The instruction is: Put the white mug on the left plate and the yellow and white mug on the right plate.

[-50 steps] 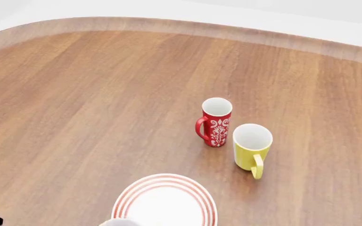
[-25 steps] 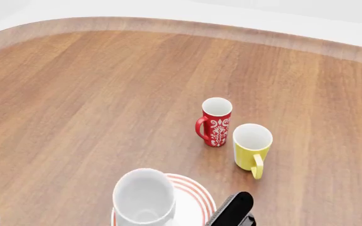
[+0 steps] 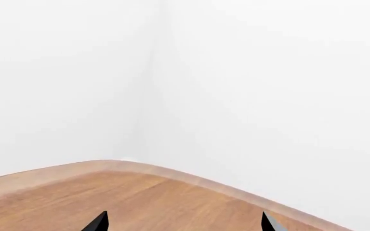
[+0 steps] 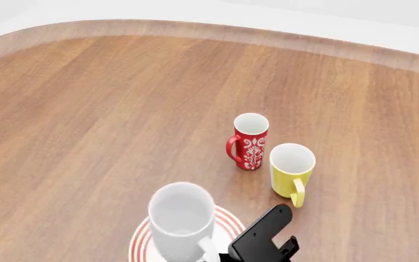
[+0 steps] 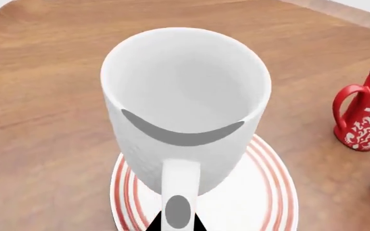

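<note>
white mug (image 5: 185,106): glossy, tapered, empty, above red-ringed left plate (image 5: 269,192) | right gripper (image 5: 178,222): pinching its loop handle | left gripper (image 3: 181,224): fingers spread | wood-grain table (image 4: 107,109)

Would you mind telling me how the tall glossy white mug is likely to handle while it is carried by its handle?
The tall glossy white mug looks rigid, so it probably won't flex. Its shiny glaze may be slippery, and held only at the loop handle it could swing. Tall and narrowing downward, it seems apt to tip if set down unevenly on the red-ringed white plate.
</note>
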